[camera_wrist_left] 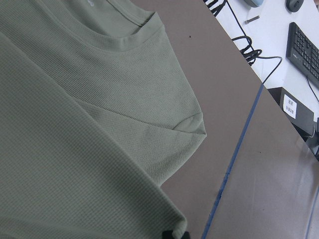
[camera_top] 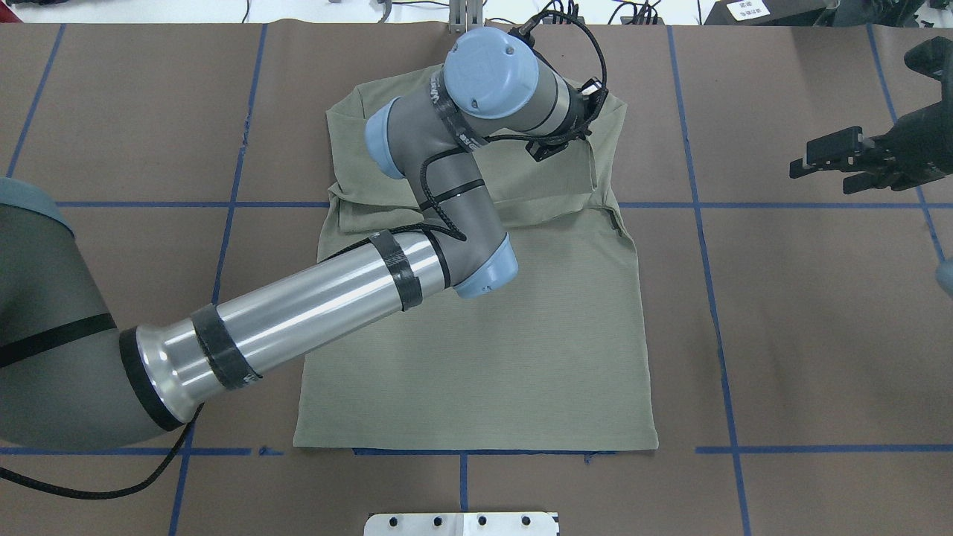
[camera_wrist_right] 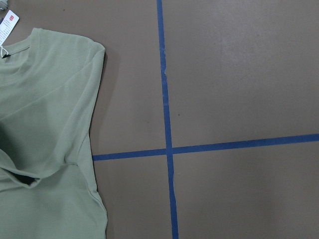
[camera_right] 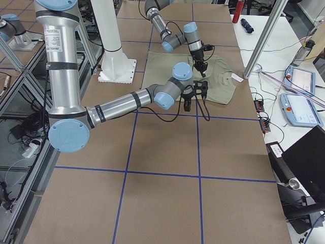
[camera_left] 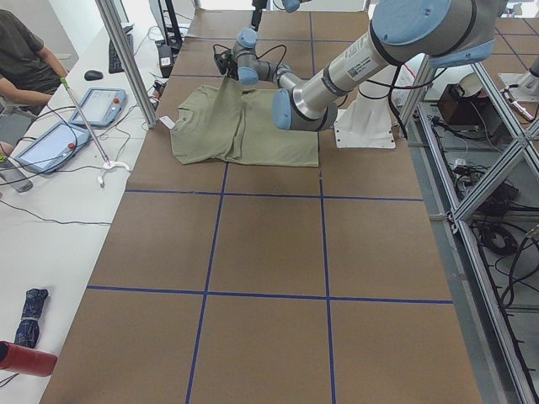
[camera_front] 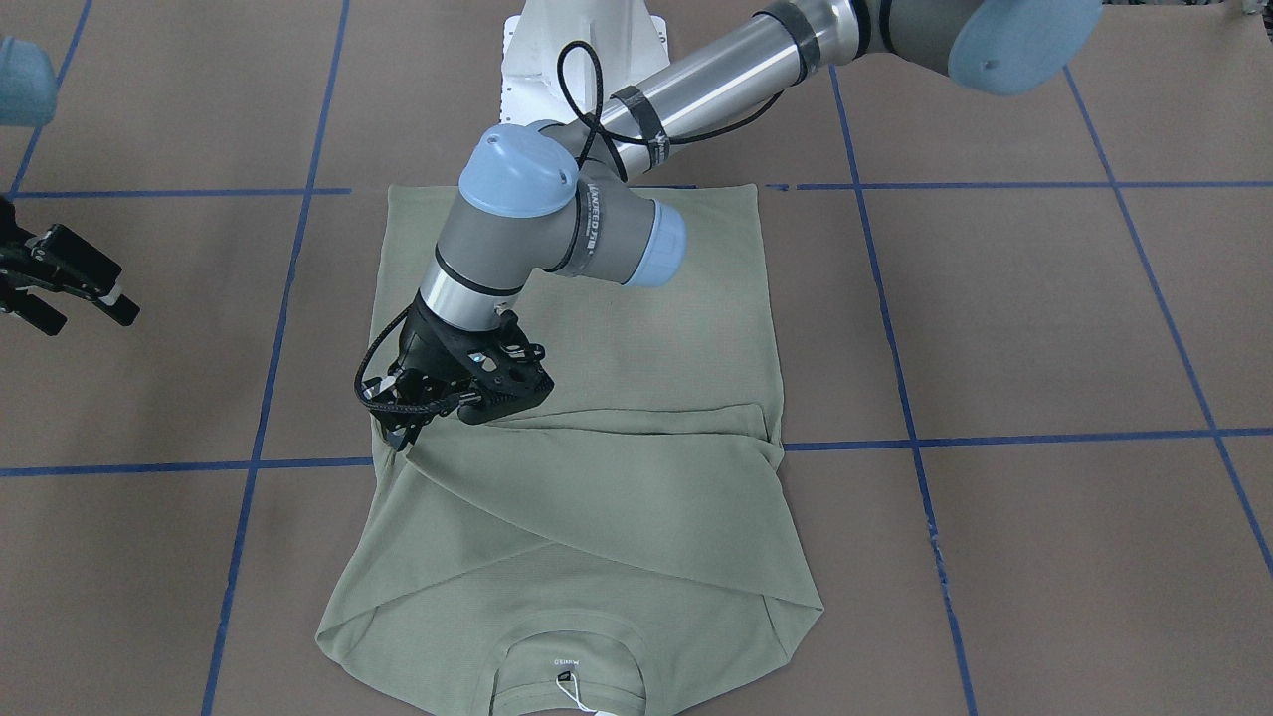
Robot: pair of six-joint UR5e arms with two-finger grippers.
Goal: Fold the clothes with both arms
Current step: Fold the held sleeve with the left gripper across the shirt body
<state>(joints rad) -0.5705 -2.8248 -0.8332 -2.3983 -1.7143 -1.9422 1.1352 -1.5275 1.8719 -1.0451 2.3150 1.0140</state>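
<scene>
The sage-green shirt [camera_front: 617, 328] lies flat on the brown table, hem toward the robot and collar with its white hang tag [camera_front: 582, 696] on the far side. One sleeve is folded across the chest. My left gripper [camera_front: 416, 418] reaches across the shirt and is shut on a fold of sleeve fabric at the shirt's side edge, lifting it a little. In the left wrist view the held cloth [camera_wrist_left: 75, 164] fills the left part of the frame above a black fingertip [camera_wrist_left: 174, 234]. My right gripper [camera_top: 819, 160] hovers open and empty over the table, well clear of the shirt [camera_top: 484, 357].
Blue tape lines [camera_front: 895, 443] grid the brown tabletop. The white pedestal base [camera_front: 582, 50] stands behind the shirt's hem. A side bench with tablets [camera_left: 50, 143] and cables runs past the collar end, where a person [camera_left: 21, 50] sits.
</scene>
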